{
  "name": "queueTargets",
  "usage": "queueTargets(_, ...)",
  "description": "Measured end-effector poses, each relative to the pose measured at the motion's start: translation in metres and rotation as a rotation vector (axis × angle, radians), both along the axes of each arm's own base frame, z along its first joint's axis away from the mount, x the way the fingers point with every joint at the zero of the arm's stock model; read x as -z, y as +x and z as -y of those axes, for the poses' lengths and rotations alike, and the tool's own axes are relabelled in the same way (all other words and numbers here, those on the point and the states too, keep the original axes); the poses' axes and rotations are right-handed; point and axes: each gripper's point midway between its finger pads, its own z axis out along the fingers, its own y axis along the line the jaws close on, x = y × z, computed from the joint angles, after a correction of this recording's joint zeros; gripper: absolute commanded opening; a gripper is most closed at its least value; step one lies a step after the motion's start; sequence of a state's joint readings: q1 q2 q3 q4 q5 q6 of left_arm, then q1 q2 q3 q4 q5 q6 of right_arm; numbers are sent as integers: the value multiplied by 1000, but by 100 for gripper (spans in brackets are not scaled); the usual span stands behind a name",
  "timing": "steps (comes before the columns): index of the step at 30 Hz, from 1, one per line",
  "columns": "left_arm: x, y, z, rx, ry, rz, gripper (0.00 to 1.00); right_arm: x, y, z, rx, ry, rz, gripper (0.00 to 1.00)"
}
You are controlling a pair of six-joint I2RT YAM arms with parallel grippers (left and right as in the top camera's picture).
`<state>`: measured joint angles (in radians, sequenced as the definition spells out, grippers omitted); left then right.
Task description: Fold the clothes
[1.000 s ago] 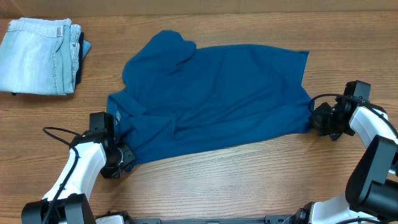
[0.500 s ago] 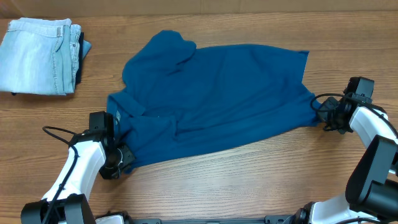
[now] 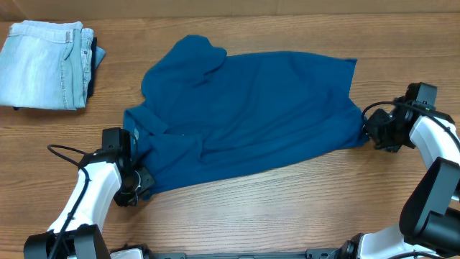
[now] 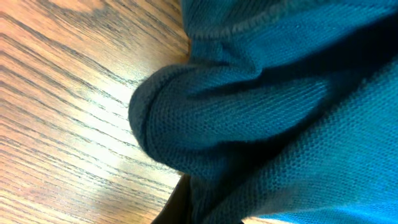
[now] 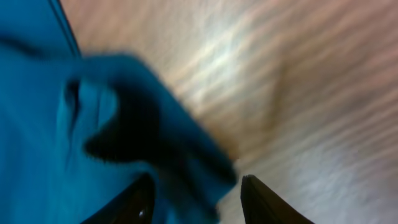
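View from the robot's side of the table (image 3: 287,208), nearest items first.

Left gripper (image 3: 144,181): low on the wood at the near left, at the shirt's near-left corner. Its jaws are pressed together on a bunched fold of the knit. In the left wrist view that fold (image 4: 205,118) fills most of the picture, rounded and doubled over, with bare wood grain to its left.

Right gripper (image 3: 369,134): at the near right, level with the shirt's right-hand edge. The right wrist view is blurred, yet its two dark fingers (image 5: 261,199) stand apart. The jaws are spread, and a loose corner of blue fabric (image 5: 124,124) lies over and between them without being pinched.

Polo shirt (image 3: 251,108): a deep teal-blue garment spread mostly flat across the middle of the table, between the two grippers. The collar (image 3: 144,124) is toward the left end and the straight hem (image 3: 351,83) toward the right. One short sleeve (image 3: 201,49) points to the far side. Shallow creases run across the body, and the near edge slants upward from left to right.

Jeans (image 3: 39,65): pale light-blue denim, folded in a stack at the far left corner, well apart from the shirt.
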<state>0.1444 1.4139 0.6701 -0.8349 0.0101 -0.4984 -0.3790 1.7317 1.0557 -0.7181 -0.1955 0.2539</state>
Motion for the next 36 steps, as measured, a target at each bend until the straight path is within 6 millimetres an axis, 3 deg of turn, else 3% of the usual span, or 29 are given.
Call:
queueTargets(5, 0, 0, -1, -2, 0, 1, 6, 2, -13, -12, 2, 64, -52, 45)
queueTargets(8, 0, 0, -1, -2, 0, 0, 5, 4, -16, -13, 15, 68, -61, 32)
queueTargets(17, 0, 0, -1, -2, 0, 0, 6, 26, -46, -18, 63, 70, -162, 23)
queueTargets(22, 0, 0, -1, 2, 0, 0, 6, 30, -49, -11, 95, 34, -178, 8)
queueTargets(25, 0, 0, -1, 2, 0, 1, 6, 31, -47, 0, 119, -23, -171, 6)
queueTargets(31, 0, 0, -1, 2, 0, 2, 6, 26, -21, 31, 157, -167, -65, 6)
queueTargets(36, 0, 0, 0, 5, 0, 1, 6, 18, 1, 43, 132, -230, 28, 5)
